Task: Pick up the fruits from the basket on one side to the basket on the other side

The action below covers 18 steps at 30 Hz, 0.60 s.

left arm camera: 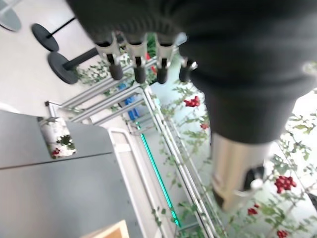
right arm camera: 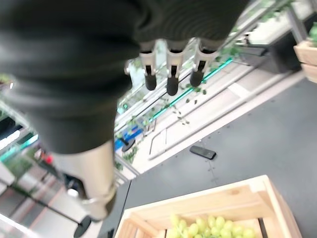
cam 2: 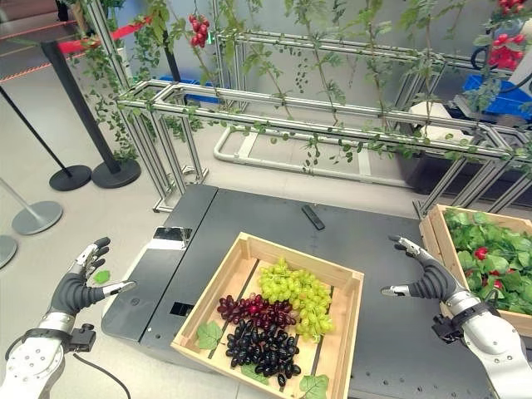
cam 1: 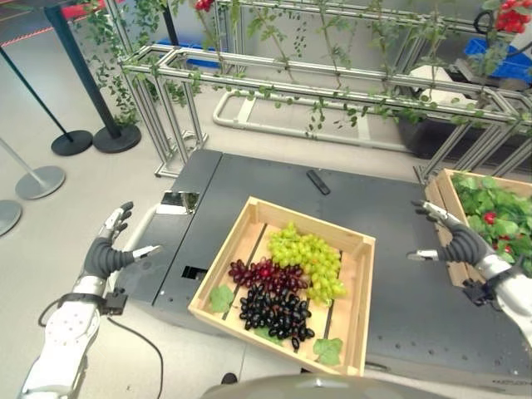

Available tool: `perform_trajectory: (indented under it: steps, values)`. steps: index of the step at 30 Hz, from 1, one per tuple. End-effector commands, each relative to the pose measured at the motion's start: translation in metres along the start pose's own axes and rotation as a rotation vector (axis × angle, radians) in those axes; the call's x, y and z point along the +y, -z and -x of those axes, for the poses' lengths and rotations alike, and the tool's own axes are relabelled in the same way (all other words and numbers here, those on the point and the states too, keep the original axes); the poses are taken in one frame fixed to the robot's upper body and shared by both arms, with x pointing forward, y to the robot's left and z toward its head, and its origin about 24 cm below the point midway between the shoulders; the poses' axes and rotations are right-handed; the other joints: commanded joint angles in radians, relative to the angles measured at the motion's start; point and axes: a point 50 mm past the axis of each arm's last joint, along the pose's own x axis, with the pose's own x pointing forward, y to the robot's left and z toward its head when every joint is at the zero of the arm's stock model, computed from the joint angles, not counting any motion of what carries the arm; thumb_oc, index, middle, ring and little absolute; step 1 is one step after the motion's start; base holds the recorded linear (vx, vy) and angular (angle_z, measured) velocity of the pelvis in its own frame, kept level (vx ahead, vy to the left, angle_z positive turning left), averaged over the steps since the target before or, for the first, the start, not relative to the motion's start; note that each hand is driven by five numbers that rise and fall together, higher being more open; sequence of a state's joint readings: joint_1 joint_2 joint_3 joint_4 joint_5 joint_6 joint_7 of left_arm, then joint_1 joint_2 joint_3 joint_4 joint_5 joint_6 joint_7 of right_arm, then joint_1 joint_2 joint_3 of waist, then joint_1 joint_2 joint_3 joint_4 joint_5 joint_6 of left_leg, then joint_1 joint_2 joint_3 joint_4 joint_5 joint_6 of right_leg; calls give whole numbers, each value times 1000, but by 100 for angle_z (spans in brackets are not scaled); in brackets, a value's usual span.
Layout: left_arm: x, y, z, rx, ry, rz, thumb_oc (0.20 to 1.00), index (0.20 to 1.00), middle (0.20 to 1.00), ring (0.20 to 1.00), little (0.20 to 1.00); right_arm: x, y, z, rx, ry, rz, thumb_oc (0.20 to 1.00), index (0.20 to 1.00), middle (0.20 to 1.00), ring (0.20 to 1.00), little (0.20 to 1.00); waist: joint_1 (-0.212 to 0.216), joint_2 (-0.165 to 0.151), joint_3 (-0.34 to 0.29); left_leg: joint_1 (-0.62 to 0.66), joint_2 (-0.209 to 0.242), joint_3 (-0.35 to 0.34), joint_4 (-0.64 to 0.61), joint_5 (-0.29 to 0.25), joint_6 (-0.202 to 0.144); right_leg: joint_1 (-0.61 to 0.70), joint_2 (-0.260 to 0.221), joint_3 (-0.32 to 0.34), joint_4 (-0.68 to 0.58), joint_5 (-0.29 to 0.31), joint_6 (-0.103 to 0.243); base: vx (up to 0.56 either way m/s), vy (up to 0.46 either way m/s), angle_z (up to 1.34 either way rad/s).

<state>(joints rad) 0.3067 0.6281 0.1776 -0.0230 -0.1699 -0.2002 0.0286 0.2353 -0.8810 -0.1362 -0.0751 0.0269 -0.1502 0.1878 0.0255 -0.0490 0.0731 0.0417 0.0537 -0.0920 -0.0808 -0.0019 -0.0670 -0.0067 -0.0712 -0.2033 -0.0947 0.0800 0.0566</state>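
Note:
A wooden crate (cam 1: 249, 224) sits in the middle of the dark table (cam 1: 391, 274). It holds a green grape bunch (cam 1: 312, 256), a red grape bunch (cam 1: 264, 273) and a black grape bunch (cam 1: 277, 312), with a few leaves. A second wooden crate (cam 1: 440, 199) at the table's right edge holds green leaves and red fruit (cam 1: 490, 218). My left hand (cam 1: 106, 249) hovers open left of the table, holding nothing. My right hand (cam 1: 459, 241) hovers open between the two crates, empty too.
A black remote (cam 1: 318, 182) lies on the table behind the middle crate. A shiny panel is set in the table's left part. An aluminium frame with vines (cam 1: 332, 83) stands behind the table. Black stanchion bases (cam 1: 115, 137) stand at the back left.

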Motion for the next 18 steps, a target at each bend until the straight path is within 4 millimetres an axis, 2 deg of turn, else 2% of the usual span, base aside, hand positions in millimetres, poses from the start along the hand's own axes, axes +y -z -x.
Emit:
perform_trajectory:
  steps: [1, 5, 6, 7, 9, 10, 12, 13, 18]
  values:
    - [19, -30, -16, -137, -33, -79, 1000, 1000, 1000, 1000, 1000, -16, -36, -18, -156, -11, 154, 1000, 1000, 1000, 1000, 1000, 33, -68, 15, -2, -33, 3, -3, -15, 26, 61, -37, -3, 21, -40, 68, -41, 13, 0]
    - [20, -35, -22, -159, -45, -78, 1000, 1000, 1000, 1000, 1000, -15, -49, -28, -195, -35, 217, 1000, 1000, 1000, 1000, 1000, 40, -62, 58, -33, -35, -17, 0, -2, 28, 15, -45, -20, 77, -54, 63, -129, 2, 17]
    - [21, -37, -25, -169, -53, -76, 1000, 1000, 1000, 1000, 1000, -15, -52, -32, -208, -41, 238, 1000, 1000, 1000, 1000, 1000, 42, -59, 78, -49, -36, -24, 3, 5, 29, -12, -48, -25, 104, -58, 61, -253, 1, 28]
    - [20, -43, -32, -194, -62, -75, 1000, 1000, 1000, 1000, 1000, -17, -66, -40, -249, -52, 301, 1000, 1000, 1000, 1000, 1000, 57, -53, 127, -90, -38, -38, 14, 21, 31, -65, -51, -35, 148, -63, 55, -256, 0, 26]
    - [22, -47, -36, -211, -77, -68, 1000, 1000, 1000, 1000, 1000, -18, -70, -46, -260, -49, 322, 1000, 1000, 1000, 1000, 1000, 54, -52, 141, -123, -42, -47, 30, 25, 31, -97, -57, -41, 173, -69, 52, -202, -15, 23]
    - [24, -52, -41, -229, -105, -55, 1000, 1000, 1000, 1000, 1000, -21, -79, -52, -279, -49, 390, 1000, 1000, 1000, 1000, 1000, 65, -51, 168, -169, -49, -63, 57, 34, 31, -131, -65, -55, 194, -73, 48, -158, -22, 39]
    - [24, -52, -42, -230, -108, -54, 1000, 1000, 1000, 1000, 1000, -21, -80, -53, -281, -48, 392, 1000, 1000, 1000, 1000, 1000, 59, -51, 166, -178, -51, -66, 62, 33, 31, -137, -66, -58, 198, -74, 48, -106, -24, 32]
    - [23, -58, -47, -253, -128, -27, 1000, 1000, 1000, 1000, 1000, -25, -88, -60, -301, -38, 428, 1000, 1000, 1000, 1000, 1000, 69, -46, 201, -239, -59, -83, 97, 43, 28, -174, -76, -75, 219, -79, 45, -112, -28, 11]
    - [22, -65, -55, -281, -170, 24, 1000, 1000, 1000, 1000, 1000, -26, -96, -72, -307, -11, 451, 1000, 1000, 1000, 1000, 1000, 76, -37, 239, -336, -73, -103, 176, 36, 28, -251, -90, -79, 284, -98, 35, -81, -28, 22]
